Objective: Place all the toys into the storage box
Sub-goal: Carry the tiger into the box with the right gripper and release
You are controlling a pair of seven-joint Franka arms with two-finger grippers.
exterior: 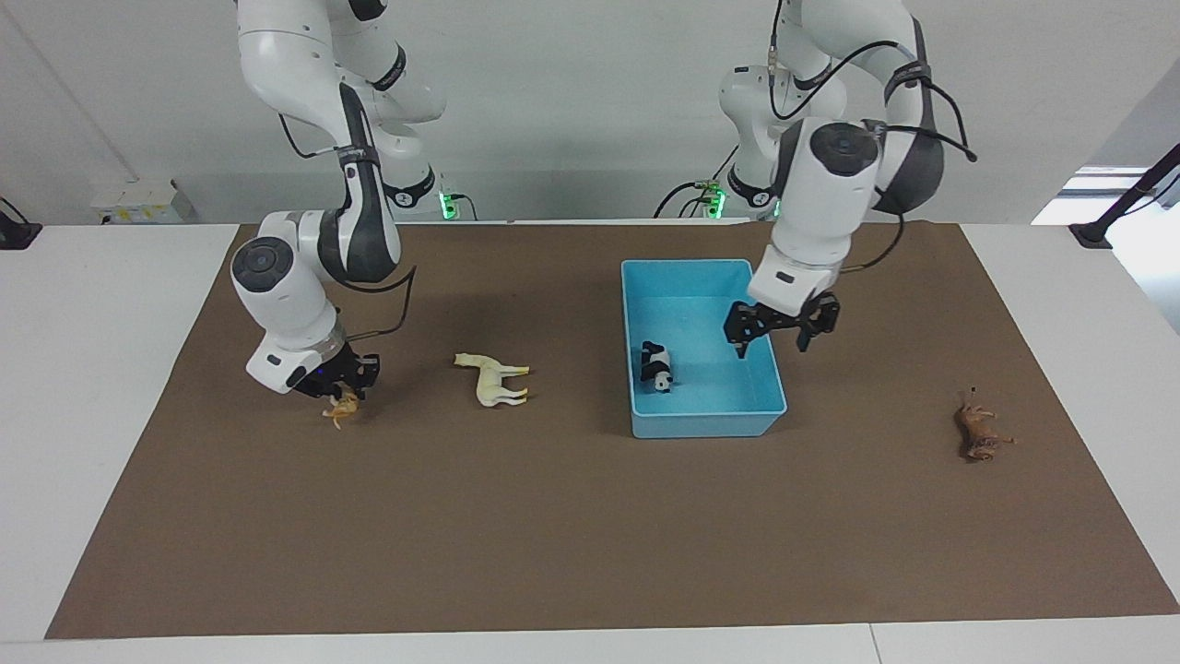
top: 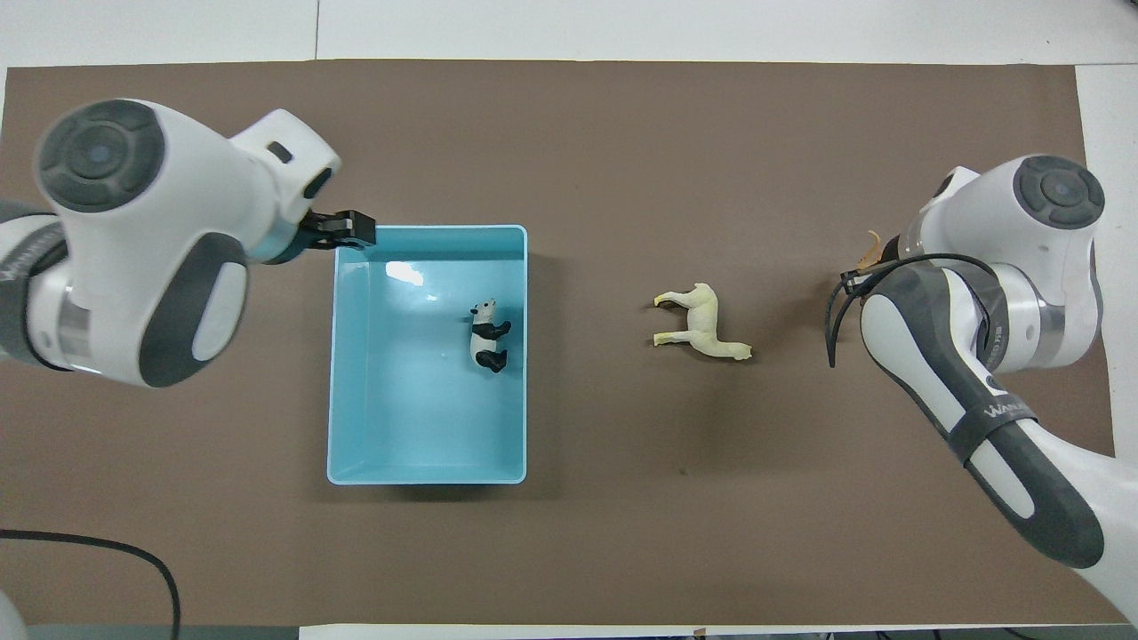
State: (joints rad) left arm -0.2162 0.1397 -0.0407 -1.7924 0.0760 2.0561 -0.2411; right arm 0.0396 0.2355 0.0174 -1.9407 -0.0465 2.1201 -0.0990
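The panda lies in the blue box. The left gripper hangs over the box's edge, its fingers apart. The right gripper is clamped on the tiger. The horse and the lion lie on the mat.

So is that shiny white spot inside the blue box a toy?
No, in the overhead view that spot is glare from a lamp on the floor of the box, near its farther wall; the panda lies apart from it. In the facing view the box shows no such spot.
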